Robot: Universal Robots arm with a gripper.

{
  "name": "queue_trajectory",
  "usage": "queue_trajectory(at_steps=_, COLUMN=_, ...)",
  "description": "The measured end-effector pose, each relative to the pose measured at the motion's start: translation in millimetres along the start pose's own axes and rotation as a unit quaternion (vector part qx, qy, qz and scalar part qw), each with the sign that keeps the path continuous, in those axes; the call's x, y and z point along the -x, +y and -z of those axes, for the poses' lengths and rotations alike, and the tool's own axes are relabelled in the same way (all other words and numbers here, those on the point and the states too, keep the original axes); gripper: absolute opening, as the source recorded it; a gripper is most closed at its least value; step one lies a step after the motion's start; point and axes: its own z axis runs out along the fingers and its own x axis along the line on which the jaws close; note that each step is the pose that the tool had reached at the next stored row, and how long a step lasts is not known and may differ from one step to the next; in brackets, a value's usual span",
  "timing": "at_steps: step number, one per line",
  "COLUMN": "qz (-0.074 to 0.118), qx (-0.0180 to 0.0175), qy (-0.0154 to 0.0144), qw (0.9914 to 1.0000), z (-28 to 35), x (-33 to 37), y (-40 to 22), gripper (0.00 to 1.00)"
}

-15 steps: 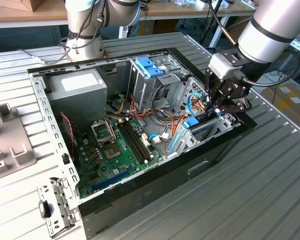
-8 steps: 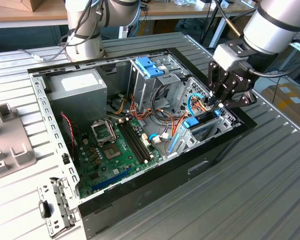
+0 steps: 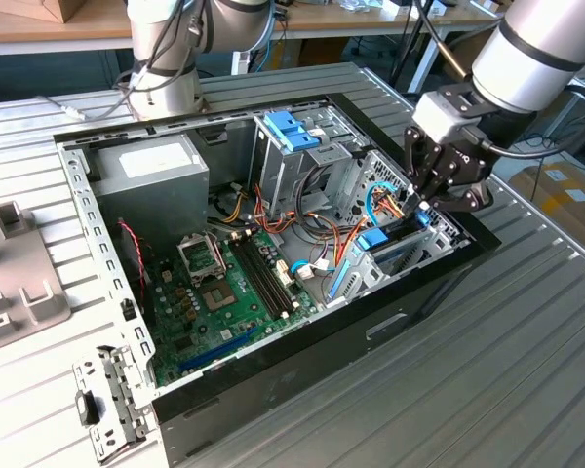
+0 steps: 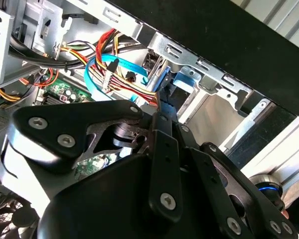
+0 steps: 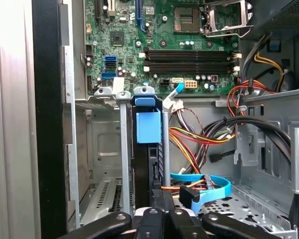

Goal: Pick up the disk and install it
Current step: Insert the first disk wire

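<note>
Blue rail: the light-blue carrier marks my disk [image 5: 148, 130], standing on edge in a slot of the metal drive cage [image 5: 123, 164], seen in the first wrist view; in the exterior view the disk [image 3: 402, 249] sits low in the cage at the case's right-hand corner.
Seating: I judge it mostly slid in, upright so the rails follow the slot's guides.
My claw: my gripper [image 3: 424, 202] hangs right over the disk's outer end, fingers pointing down into the cage; they are shut, likely pinching the rail.
Approach: I come from above because the case [image 3: 302, 390] lies on its side with the open face up.
Cables: a blue flat cable [image 5: 209, 188] and red-yellow wires [image 5: 189, 144] lie just beside the slot, near enough to snag.
Board: the green motherboard [image 3: 214, 292] lies beyond the cage, well apart from my claw.
</note>
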Motion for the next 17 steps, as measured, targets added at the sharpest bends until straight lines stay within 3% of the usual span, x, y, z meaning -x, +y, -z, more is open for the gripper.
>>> queue_trajectory(at_steps=7, qz=0.0, qx=0.003, qy=-0.0003, qw=1.0, z=-6.7, x=-2.0, y=-0.1, gripper=0.11)
queue_trajectory(at_steps=9, qz=0.0, qx=0.003, qy=-0.0006, qw=1.0, z=-5.6, x=-1.9, y=-0.2, gripper=0.11)
queue_trajectory(at_steps=11, qz=0.0, qx=0.003, qy=-0.0005, qw=1.0, z=-0.7, x=-1.6, y=-0.8, gripper=0.11)
queue_trajectory(at_steps=14, qz=0.0, qx=0.0032, qy=-0.0004, qw=0.99999, z=3.1, x=-1.0, y=-6.4, gripper=0.11)
queue_trajectory(at_steps=17, qz=0.0, qx=0.0043, qy=-0.0005, qw=0.99999, z=9.5, x=0.1, y=-20.6, gripper=0.11)
